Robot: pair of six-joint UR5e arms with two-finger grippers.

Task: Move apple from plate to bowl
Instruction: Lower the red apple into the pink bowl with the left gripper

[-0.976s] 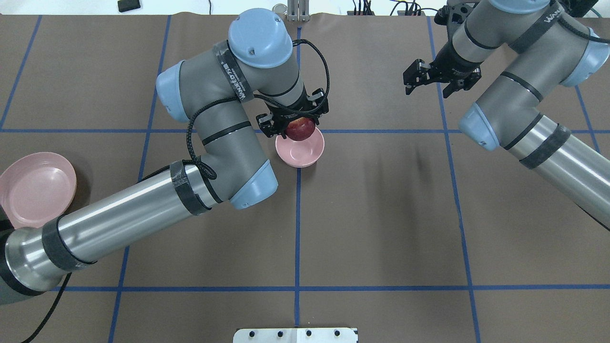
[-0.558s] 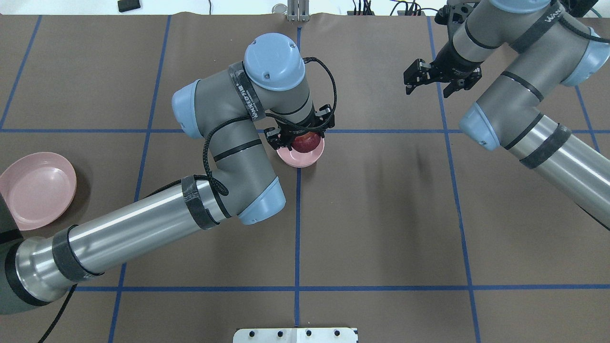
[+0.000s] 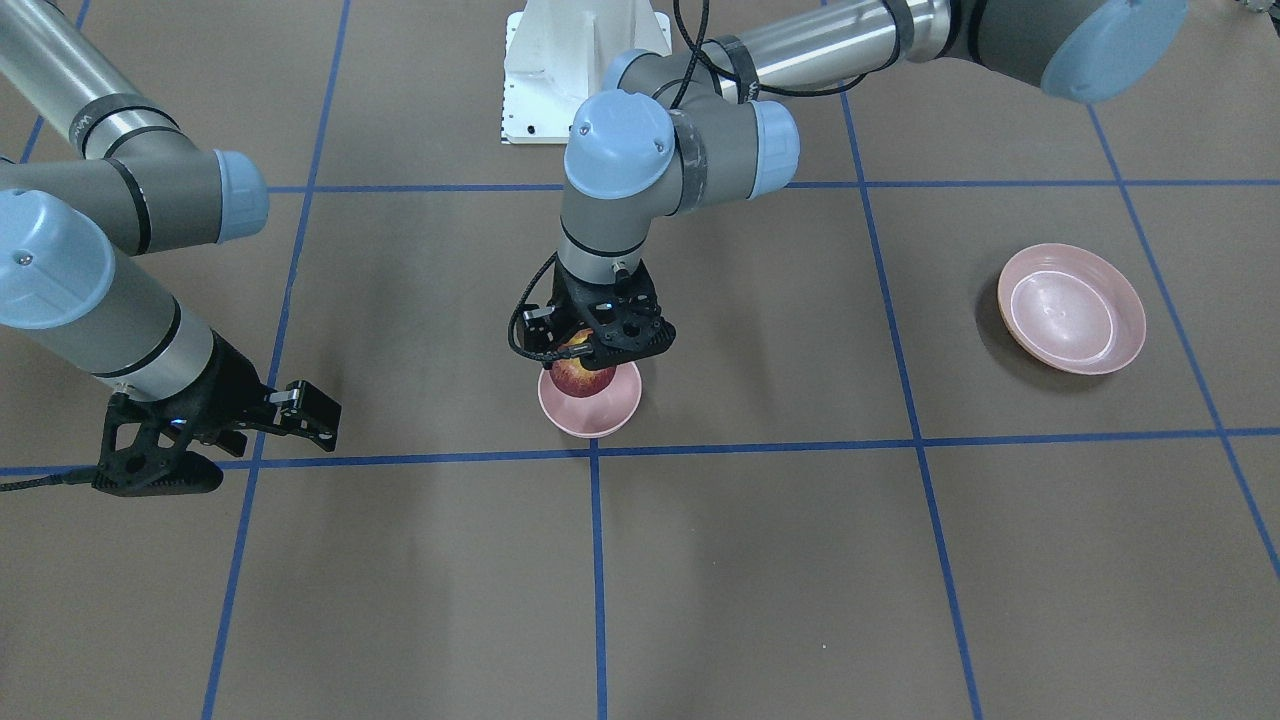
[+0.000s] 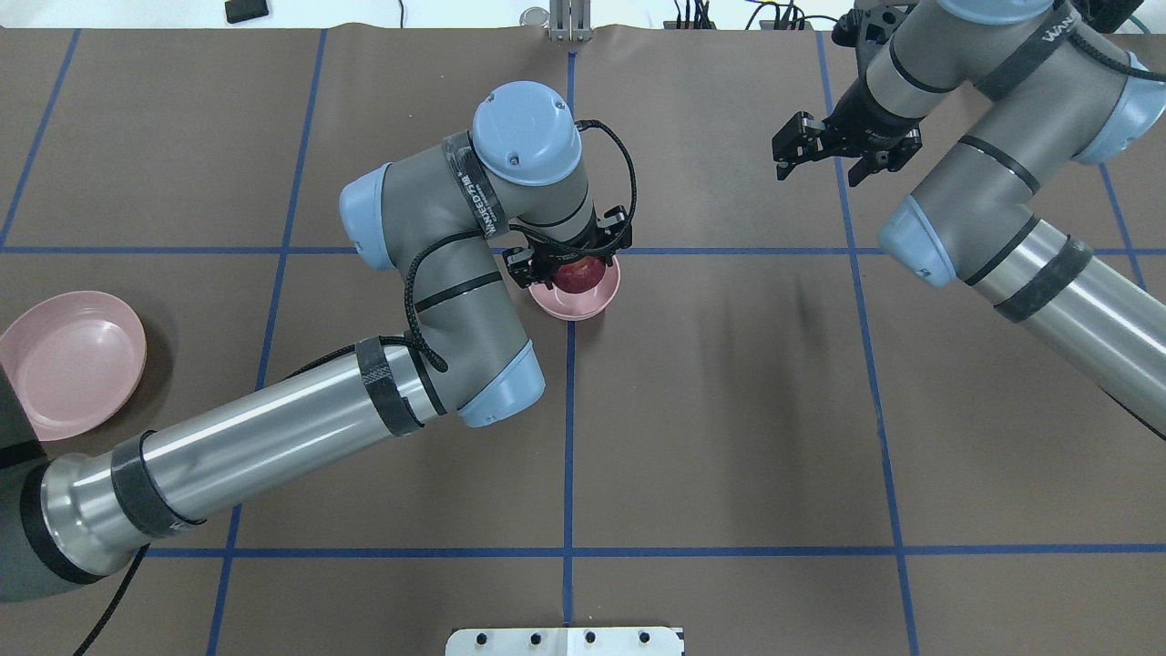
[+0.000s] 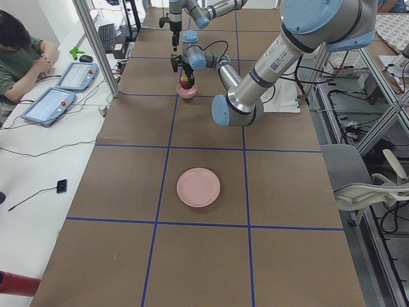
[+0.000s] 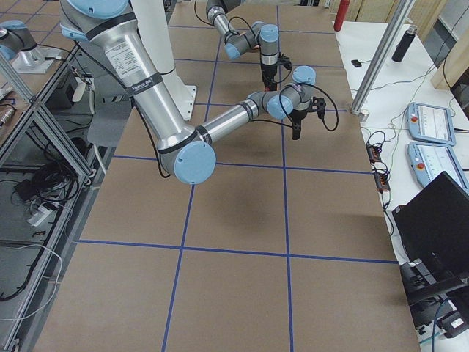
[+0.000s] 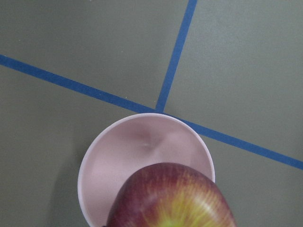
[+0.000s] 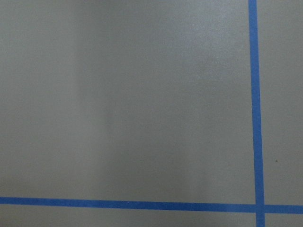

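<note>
My left gripper (image 4: 574, 262) is shut on the dark red apple (image 4: 580, 274) and holds it low over the small pink bowl (image 4: 583, 305), still just above its rim. In the front view the apple (image 3: 582, 376) sits between the black fingers just above the bowl (image 3: 590, 415). The left wrist view shows the apple (image 7: 173, 198) over the near part of the bowl (image 7: 142, 151). The wide pink plate (image 4: 68, 360) lies bare at the table's left end, also seen in the front view (image 3: 1070, 322). My right gripper (image 4: 833, 157) is open and empty at the far right.
Brown table mat with blue tape grid lines (image 4: 568, 437). A white mount plate (image 4: 565, 640) lies at the near edge. My left arm's elbow (image 4: 492, 364) hangs over the table just left of the bowl. Cables and a small black box (image 4: 246, 9) lie beyond the far edge.
My left gripper has carried the apple toward the near side, from the bowl's far rim to over its middle, and lowered it. The right arm has not moved.
</note>
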